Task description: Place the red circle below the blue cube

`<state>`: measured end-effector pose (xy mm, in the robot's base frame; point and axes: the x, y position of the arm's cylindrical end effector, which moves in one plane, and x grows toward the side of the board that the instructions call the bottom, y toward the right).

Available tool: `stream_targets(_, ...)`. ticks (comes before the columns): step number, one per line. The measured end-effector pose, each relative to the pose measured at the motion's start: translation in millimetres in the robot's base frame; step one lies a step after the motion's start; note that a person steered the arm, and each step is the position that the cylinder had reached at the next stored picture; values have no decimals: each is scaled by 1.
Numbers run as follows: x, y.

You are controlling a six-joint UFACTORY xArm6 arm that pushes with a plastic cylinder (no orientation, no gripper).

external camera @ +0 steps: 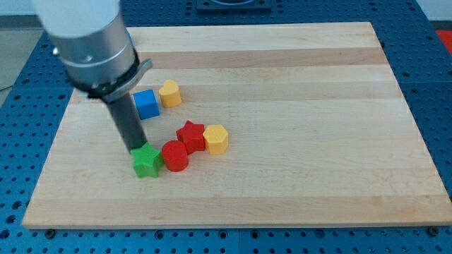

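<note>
The red circle [174, 156] lies on the wooden board, low and left of centre. The blue cube [146, 104] sits above and to its left, near the arm. My tip [138, 149] is at the upper left edge of a green star [147, 161], which touches the red circle's left side. The tip is below the blue cube and left of the red circle.
A red star [191, 135] sits just above and right of the red circle, with a yellow hexagon [215, 139] at its right. A yellow block [169, 93] sits right of the blue cube. The board's edge [212, 226] runs along the view's bottom.
</note>
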<state>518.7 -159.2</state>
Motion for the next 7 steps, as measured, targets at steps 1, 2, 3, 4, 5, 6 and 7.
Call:
stream_targets(1, 19, 4)
stream_targets(2, 27, -13)
stream_targets(3, 43, -58)
stream_targets(4, 83, -29)
stream_targets(5, 76, 61)
stream_targets(6, 14, 68)
stream_targets(7, -16, 56)
